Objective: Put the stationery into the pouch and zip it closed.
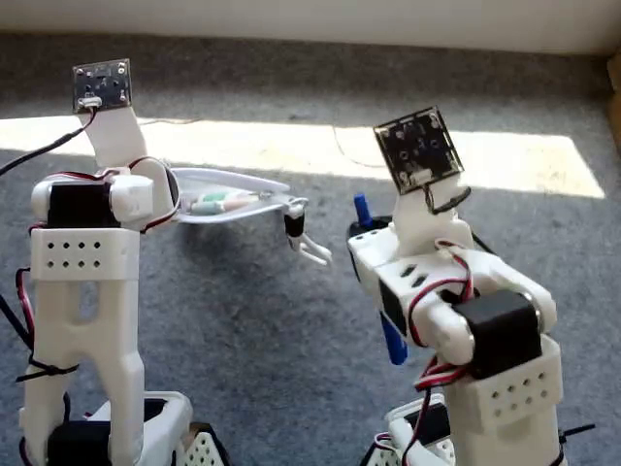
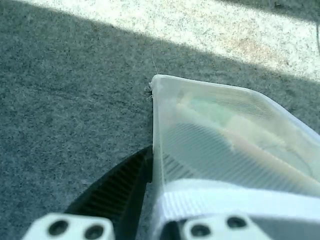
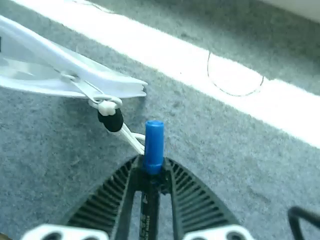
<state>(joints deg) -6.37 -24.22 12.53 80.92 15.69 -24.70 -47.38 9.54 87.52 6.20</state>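
At the left of the high view, the left gripper (image 2: 150,167) is clamped shut on one end of the pouch (image 2: 225,135) and holds it roughly level above the carpet (image 1: 243,320). The right gripper (image 3: 152,170) is closed on a blue pen (image 3: 153,142), whose capped end projects beyond the fingertips, just beside the zipper pull (image 3: 111,119) at the pouch's free end. The pull is a white cord with a black bead. The carpet is grey, with short pile, and a band of sunlight (image 1: 291,150) crosses it behind the arms. A thin wire loop (image 3: 235,75) lies in that band. The pouch is translucent white ribbed mesh with a woven white border, and pale green and cream items show through it. The gripper fingers are black and ribbed.
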